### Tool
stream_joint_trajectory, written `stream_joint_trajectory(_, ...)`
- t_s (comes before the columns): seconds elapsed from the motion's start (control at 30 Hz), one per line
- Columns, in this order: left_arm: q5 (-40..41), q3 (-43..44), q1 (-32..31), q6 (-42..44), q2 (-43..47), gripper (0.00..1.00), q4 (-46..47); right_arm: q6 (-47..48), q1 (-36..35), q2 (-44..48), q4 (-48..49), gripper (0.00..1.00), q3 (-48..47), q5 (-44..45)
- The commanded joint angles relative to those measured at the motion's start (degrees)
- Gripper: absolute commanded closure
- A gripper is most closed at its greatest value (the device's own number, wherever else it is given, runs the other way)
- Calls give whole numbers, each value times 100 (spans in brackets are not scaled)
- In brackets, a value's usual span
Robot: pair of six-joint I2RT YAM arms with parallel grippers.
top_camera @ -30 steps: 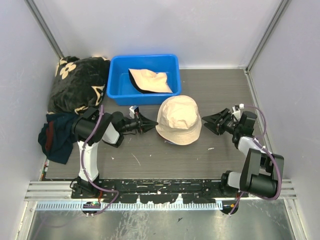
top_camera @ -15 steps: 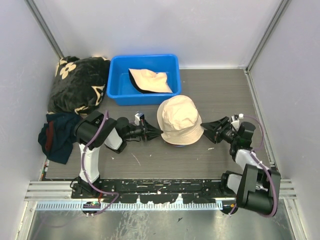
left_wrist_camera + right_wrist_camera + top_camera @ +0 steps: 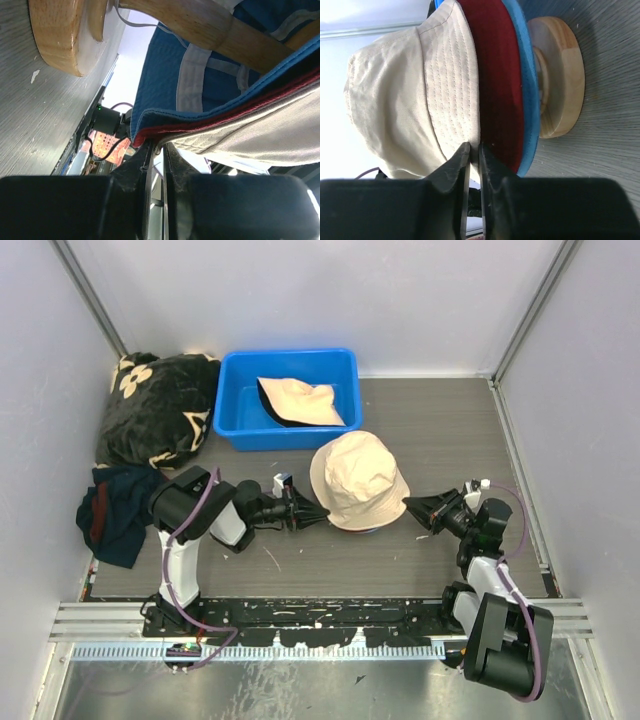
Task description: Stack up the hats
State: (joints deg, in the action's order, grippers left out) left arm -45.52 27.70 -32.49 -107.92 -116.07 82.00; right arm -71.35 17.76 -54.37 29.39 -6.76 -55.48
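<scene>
1. Two bundles of fabric lie at the far left of the surface (image 3: 440, 430): a black blanket with cream flowers (image 3: 160, 405) towards the back and, just in front of it, a navy cloth with red trim (image 3: 115, 510).
2. Next, the left gripper (image 3: 316, 517) reaches sideways to the left rim of the pile of hats. In the left wrist view its jaws are almost together, closed on the edge of the top cream hat (image 3: 358, 478) where the brims meet.
3. Behind it, a blue bin (image 3: 232, 400) sits against the back, next to the blanket. It holds the second cream hat (image 3: 300, 400), crumpled, with its dark lining showing.
4. At the middle of the surface, three hats sit nested on a round wooden stand (image 3: 560, 75). The top cream hat is outermost, the dark red hat (image 3: 495, 75) is under it, and the light blue hat (image 3: 530, 100) is lowest, nearest the stand's base. From above only the cream one shows, tilted a little.
5. On the right, the right gripper (image 3: 409, 506) meets the pile's right rim. In the right wrist view its jaws are narrowed onto the stitched brim of the top cream hat, with the red brim just beside them.
</scene>
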Motion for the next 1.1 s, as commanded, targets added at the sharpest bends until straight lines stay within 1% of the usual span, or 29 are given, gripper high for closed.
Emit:
stream_joint_trajectory(0.0, 19, -134, -82, 98, -16, 79, -8, 18, 18, -2, 272, 87, -20, 4)
stream_joint_trajectory(0.07, 42, -134, -74, 83, 34, 74, -8, 86, 17, -97, 255, 95, -61, 20)
stream_joint_trajectory(0.13, 51, -142, -46, 80, 95, 66, -8, 111, 20, -215, 292, 99, -108, 20)
stream_joint_trajectory(0.23, 18, -235, 140, 97, 247, 59, -4, 256, 17, -379, 189, 99, -198, 65)
stream_joint_trajectory(0.27, -19, -295, 307, 116, 355, 56, -6, 314, 24, -426, 160, 99, -234, 65)
stream_joint_trajectory(0.43, -363, -409, 1083, 190, 545, 52, -8, 413, 25, -760, 265, 99, -323, 13)
stream_joint_trajectory(0.53, -542, -125, 1334, 183, 470, 51, -8, 486, 25, -895, 245, 99, -454, -17)
stream_joint_trajectory(0.7, -733, 622, 1372, 155, 255, 48, -3, 500, 17, -1052, 248, 99, -653, -75)
stream_joint_trajectory(0.87, -964, 1134, 1381, 319, -41, 46, -8, 467, 20, -1088, 251, 99, -731, -101)
stream_joint_trajectory(0.97, -1046, 1308, 1382, 418, -233, 46, -4, 449, 25, -1123, 266, 99, -743, -119)
stream_joint_trajectory(1.07, -1022, 1275, 1420, 551, -369, 46, -7, 362, 25, -1168, 355, 99, -750, -111)
